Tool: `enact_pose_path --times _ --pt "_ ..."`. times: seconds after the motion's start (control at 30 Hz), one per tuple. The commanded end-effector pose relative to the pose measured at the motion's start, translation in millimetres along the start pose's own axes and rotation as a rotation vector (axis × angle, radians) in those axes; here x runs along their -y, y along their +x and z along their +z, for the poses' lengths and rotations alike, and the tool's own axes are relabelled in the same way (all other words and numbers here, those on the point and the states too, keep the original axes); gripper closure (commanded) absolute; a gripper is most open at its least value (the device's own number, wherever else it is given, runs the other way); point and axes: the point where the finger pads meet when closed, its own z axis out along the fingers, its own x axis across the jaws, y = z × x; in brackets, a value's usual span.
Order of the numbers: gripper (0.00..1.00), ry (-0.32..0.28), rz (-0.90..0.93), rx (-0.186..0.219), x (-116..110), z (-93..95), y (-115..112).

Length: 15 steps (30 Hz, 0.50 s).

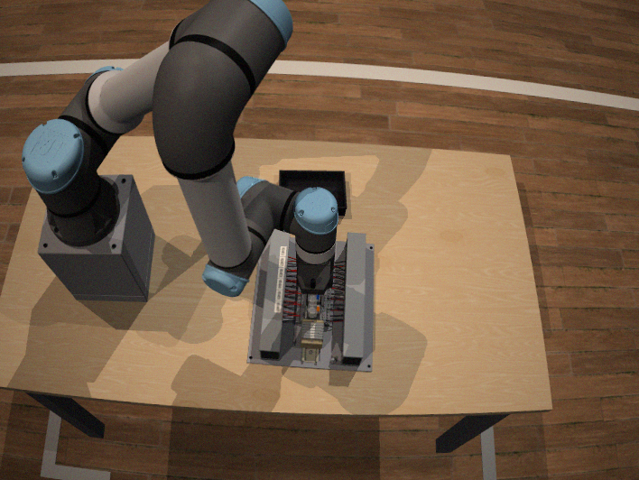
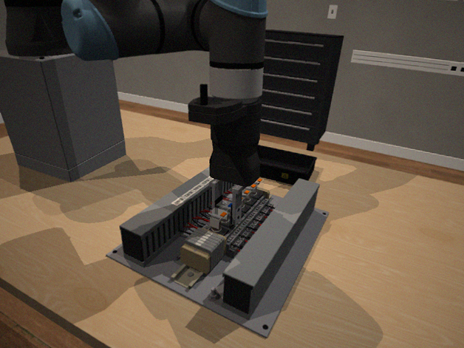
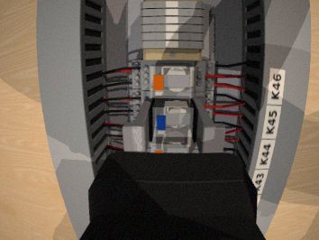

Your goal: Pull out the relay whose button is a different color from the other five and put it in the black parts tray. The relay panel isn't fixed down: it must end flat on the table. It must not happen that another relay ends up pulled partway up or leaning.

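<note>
The grey relay panel [image 1: 368, 314] [image 2: 304, 242] [image 3: 55, 87] lies on the table. A row of relays runs down its middle between two cable ducts. One relay has a blue button [image 3: 160, 123] [image 2: 230, 206]. The relay beside it has an orange button [image 3: 159, 82] [image 2: 222, 215], and more orange buttons [image 2: 259, 180] show behind the gripper. My gripper [image 3: 172, 111] [image 2: 224, 197] [image 1: 313, 303] points straight down and is shut on the blue-button relay, one finger on each side. The black parts tray [image 1: 310, 180] [image 2: 286, 165] stands just behind the panel.
Two tall grey cable ducts [image 1: 355, 294] [image 1: 272, 304] flank the relay row closely, with red wires between. A beige block [image 2: 196, 257] sits at the panel's front. The robot's grey pedestal [image 1: 97, 247] stands at the table's left. A dark cabinet [image 2: 300, 80] is behind the table.
</note>
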Motion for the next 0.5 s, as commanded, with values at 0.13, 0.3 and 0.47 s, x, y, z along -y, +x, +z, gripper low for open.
enact_pose_path --times 0.13,0.3,0.47 --pt "1.00 0.001 0.001 0.024 1.0 -0.8 -0.8" --pt "1.00 0.001 0.001 0.032 1.0 -0.9 -0.5" --pt "1.00 0.001 0.001 0.032 1.0 -0.9 -0.5"
